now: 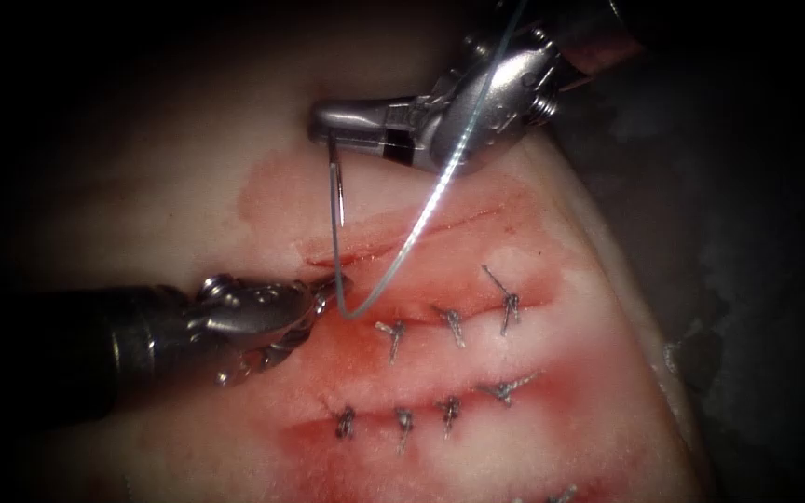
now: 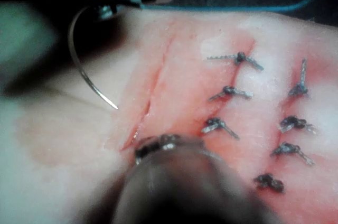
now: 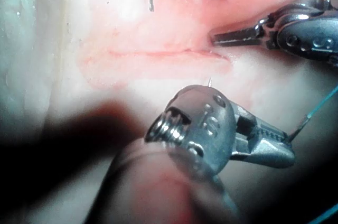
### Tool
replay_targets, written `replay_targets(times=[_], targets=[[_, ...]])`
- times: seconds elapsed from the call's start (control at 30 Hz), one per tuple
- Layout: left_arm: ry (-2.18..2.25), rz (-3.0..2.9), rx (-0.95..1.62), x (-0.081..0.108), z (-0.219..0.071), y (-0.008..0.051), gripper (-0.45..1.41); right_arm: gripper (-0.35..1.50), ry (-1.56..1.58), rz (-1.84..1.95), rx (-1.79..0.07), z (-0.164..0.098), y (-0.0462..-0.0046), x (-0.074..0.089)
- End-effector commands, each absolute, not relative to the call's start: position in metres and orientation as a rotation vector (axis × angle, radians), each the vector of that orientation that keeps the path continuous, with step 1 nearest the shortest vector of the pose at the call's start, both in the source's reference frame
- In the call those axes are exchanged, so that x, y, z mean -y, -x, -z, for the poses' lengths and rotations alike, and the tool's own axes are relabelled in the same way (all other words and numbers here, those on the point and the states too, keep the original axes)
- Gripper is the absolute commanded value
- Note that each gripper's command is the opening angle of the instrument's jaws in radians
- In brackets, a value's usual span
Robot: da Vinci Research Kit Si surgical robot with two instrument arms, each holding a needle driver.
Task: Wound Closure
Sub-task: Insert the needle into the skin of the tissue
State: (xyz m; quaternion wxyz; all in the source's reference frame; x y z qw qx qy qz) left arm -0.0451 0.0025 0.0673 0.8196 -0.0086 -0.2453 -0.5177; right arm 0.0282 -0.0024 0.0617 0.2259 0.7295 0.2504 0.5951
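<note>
Needle (image 1: 335,200) held above tissue (image 1: 188,186), left of cut (image 1: 402,233), clear of it. Right tool (image 1: 328,121) above needle; left tool (image 1: 323,300) below, at cut's left end. Stitches (image 1: 449,321) right of cut.

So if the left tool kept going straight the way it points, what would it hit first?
Likely the skin beside the cut, or the hanging thread loop; depth is unclear.
</note>
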Motion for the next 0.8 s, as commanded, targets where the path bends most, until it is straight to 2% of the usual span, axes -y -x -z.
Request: replay_targets(times=[0.03, 0.8], targets=[[0.02, 1.102, 0.526, -0.003, -0.0677, 0.0457, -0.45, -0.35, -2.015, -1.636, -0.694, -0.0621, -0.0291, 0.0025], [0.02, 1.102, 0.525, -0.003, -0.0676, 0.0457, -0.45, -0.35, -2.027, -1.617, -0.716, -0.0621, -0.0299, 0.003]])
